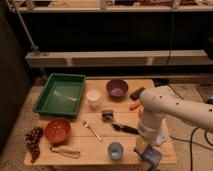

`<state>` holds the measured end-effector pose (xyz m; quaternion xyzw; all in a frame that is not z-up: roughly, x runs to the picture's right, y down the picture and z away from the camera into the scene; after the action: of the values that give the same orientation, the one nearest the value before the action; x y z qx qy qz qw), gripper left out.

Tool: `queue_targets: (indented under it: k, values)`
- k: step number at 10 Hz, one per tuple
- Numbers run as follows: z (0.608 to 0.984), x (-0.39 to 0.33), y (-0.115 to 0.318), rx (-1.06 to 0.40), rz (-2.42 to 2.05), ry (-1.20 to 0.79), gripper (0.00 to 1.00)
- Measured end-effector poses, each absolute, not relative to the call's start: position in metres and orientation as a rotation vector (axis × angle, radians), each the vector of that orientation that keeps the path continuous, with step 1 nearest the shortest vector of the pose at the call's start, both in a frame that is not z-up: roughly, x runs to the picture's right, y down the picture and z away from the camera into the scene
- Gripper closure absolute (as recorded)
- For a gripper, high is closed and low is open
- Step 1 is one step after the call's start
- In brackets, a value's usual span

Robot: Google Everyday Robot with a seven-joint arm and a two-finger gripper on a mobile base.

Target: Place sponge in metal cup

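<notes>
- The claw [150,156] hangs low over the front right corner of the wooden surface [80,142], closed on the blue-grey sponge [152,157].
- The white arm [160,107] hides the metal cup; it cannot be made out.
- The light blue cup [115,150] stands just left of the claw.
- The surface's right edge lies partly behind the arm.

Dim room, probably shelving [115,57] behind table [80,150].
</notes>
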<state>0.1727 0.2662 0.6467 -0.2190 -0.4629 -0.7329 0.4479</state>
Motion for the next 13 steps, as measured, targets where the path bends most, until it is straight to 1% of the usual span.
queue_targets:
  k: [2,4,6,7,9,13]
  values:
    - [0.658,0.172,0.284,-0.558,-1.811,-1.127,1.00]
    - [0.660,0.169,0.288,-0.537,-1.824,-1.110,1.00]
    - [0.661,0.169,0.287,-0.496,-1.843,-1.089,1.00]
    - [0.661,0.168,0.285,-0.443,-1.866,-1.070,1.00]
    - [0.660,0.170,0.276,-0.380,-1.900,-1.041,1.00]
    - [0.661,0.168,0.264,-0.320,-2.007,-0.969,1.00]
